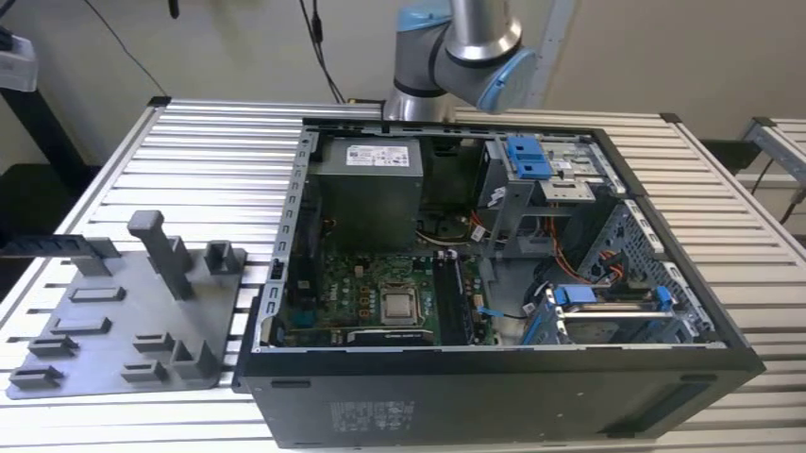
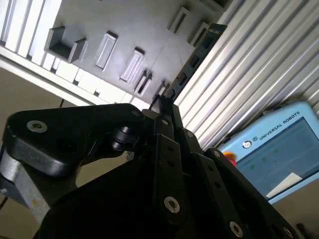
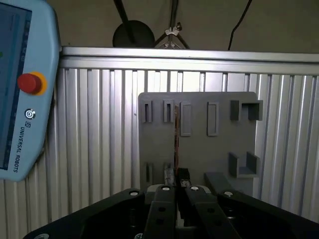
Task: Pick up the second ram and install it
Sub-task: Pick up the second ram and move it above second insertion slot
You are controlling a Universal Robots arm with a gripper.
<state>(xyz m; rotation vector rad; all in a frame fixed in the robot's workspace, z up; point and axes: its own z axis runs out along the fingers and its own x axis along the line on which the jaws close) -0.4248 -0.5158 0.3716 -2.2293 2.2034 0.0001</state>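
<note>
A ribbed metal table [image 1: 189, 142] is standing before a plain beige wall [image 1: 226, 47], cables [image 1: 316, 33] hanging behind its far edge.

A slatted aluminium table [image 1: 189, 160] carries a flat light-grey holder plate [image 1: 116, 319] toward the exterior view's left. Just beside it, an open black computer case [image 1: 504, 401] lies on its side.

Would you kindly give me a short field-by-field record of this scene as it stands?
gripper: shut on the second ram
second ram: thin dark strip, edge-on in the first wrist view
backdrop: grey holder plate on the slatted table
computer case: open, on the same table
task state: ram held, not installed
</note>
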